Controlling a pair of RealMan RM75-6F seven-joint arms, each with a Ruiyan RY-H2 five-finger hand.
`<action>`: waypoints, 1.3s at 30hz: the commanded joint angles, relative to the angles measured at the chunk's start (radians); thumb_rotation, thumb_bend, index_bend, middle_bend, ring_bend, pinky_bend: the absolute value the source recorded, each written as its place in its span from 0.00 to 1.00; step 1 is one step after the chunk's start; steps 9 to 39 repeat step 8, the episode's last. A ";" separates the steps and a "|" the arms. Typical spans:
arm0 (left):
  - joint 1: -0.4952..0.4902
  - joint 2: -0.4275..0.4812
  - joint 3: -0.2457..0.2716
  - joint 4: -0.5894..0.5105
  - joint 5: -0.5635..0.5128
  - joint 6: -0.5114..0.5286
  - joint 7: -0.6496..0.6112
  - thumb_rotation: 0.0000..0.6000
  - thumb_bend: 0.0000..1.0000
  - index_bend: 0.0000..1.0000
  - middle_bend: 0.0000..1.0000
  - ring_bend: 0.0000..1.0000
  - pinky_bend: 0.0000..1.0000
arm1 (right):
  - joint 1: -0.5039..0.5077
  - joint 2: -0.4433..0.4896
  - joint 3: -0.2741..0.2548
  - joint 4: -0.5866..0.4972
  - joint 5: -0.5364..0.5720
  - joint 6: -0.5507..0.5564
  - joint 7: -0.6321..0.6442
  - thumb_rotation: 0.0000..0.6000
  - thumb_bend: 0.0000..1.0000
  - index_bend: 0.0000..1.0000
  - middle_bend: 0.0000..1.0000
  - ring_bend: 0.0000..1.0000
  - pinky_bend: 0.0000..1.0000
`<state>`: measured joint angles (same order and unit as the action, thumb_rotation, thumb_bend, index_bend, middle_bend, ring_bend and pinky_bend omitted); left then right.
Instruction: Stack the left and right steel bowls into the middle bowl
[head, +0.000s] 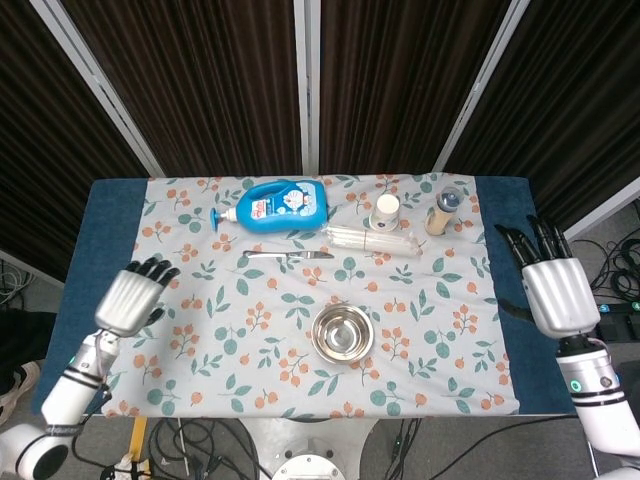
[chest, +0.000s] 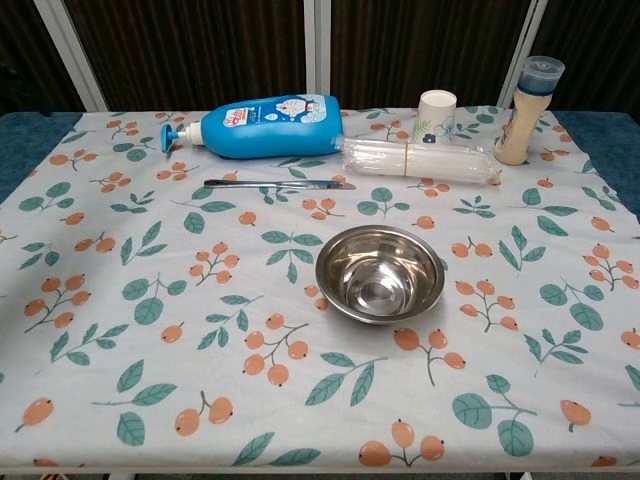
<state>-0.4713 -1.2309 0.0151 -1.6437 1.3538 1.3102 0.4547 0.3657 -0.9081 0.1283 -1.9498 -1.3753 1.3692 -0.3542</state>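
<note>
A single steel bowl stack (head: 343, 333) (chest: 380, 272) stands near the front middle of the floral cloth; how many bowls are nested in it I cannot tell. My left hand (head: 131, 297) hovers at the table's left edge, far from the bowl, fingers apart and holding nothing. My right hand (head: 553, 287) hangs beyond the right edge, fingers spread, nothing in it. Neither hand shows in the chest view.
At the back lie a blue lotion bottle (head: 279, 207) (chest: 258, 126), a metal knife (head: 288, 256) (chest: 280, 184), and a pack of straws (head: 372, 241) (chest: 420, 158). A paper cup (head: 386, 211) (chest: 435, 115) and a capped bottle (head: 443, 210) (chest: 526, 95) stand at the back right.
</note>
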 joint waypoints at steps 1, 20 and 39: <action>0.131 0.054 -0.001 -0.111 -0.076 0.139 -0.019 1.00 0.14 0.29 0.28 0.21 0.32 | -0.072 -0.058 -0.071 0.071 -0.058 0.053 -0.032 1.00 0.00 0.08 0.16 0.00 0.00; 0.212 0.055 0.015 -0.079 -0.002 0.236 -0.039 1.00 0.14 0.29 0.28 0.21 0.30 | -0.134 -0.143 -0.122 0.188 -0.064 0.060 -0.009 1.00 0.00 0.08 0.14 0.00 0.00; 0.212 0.055 0.015 -0.079 -0.002 0.236 -0.039 1.00 0.14 0.29 0.28 0.21 0.30 | -0.134 -0.143 -0.122 0.188 -0.064 0.060 -0.009 1.00 0.00 0.08 0.14 0.00 0.00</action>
